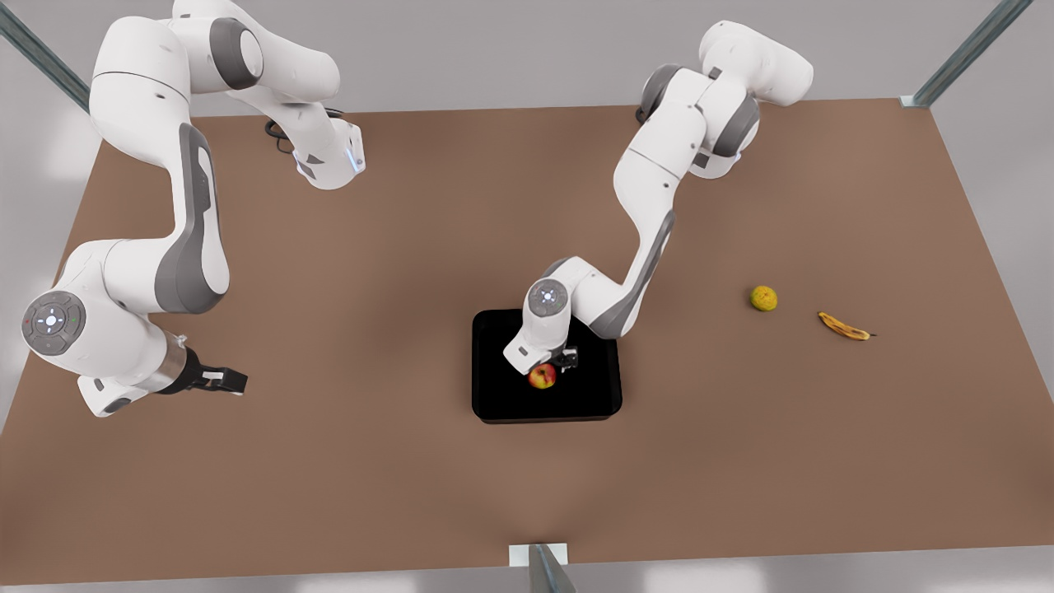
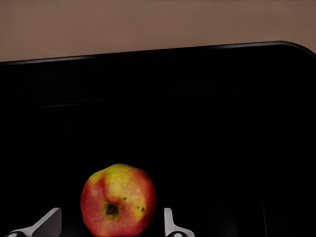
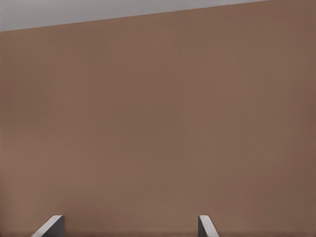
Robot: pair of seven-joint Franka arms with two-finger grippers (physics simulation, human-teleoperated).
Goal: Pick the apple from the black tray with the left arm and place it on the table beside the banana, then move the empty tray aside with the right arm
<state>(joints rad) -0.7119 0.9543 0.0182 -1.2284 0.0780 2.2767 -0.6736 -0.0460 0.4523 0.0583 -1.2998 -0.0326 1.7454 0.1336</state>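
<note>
Left pincer (image 1: 553, 368) wide around apple (image 1: 542, 377) in black tray (image 1: 494, 395); right pincer (image 1: 235, 380) wide, waiting above surface (image 1: 370, 461).

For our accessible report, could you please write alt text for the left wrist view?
A red-and-yellow apple lies in the black tray, between the open fingertips of the left gripper, which stand apart from it. Brown table shows beyond the tray's rim.

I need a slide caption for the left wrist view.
Open left claw straddles the apple in the black tray.
</note>
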